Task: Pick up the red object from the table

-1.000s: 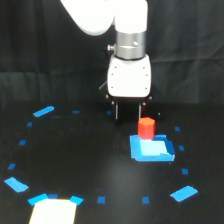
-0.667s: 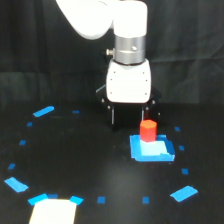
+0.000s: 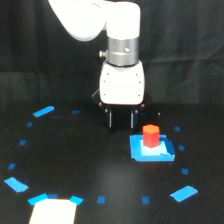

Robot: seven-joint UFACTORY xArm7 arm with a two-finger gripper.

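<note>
The red object (image 3: 150, 136) is a small stubby red-orange block standing upright on a flat blue square pad (image 3: 152, 149) on the black table (image 3: 90, 165), at the exterior view's right of centre. My gripper (image 3: 121, 120) hangs from the white arm just to the left of the block and slightly behind it. Its two dark fingers (image 3: 109, 119) point down and stand apart, open, with nothing between them. The fingertips hover a little above the table, clear of the block.
Small blue tape marks form a ring on the table, with larger blue strips at the left (image 3: 43, 111), lower left (image 3: 16, 184) and lower right (image 3: 184, 193). A pale rectangular patch (image 3: 52, 212) lies at the front edge.
The arm has shifted slightly toward the exterior view's left and still stands beside the block. The block has shifted slightly right and toward the camera; the pad has not moved.
</note>
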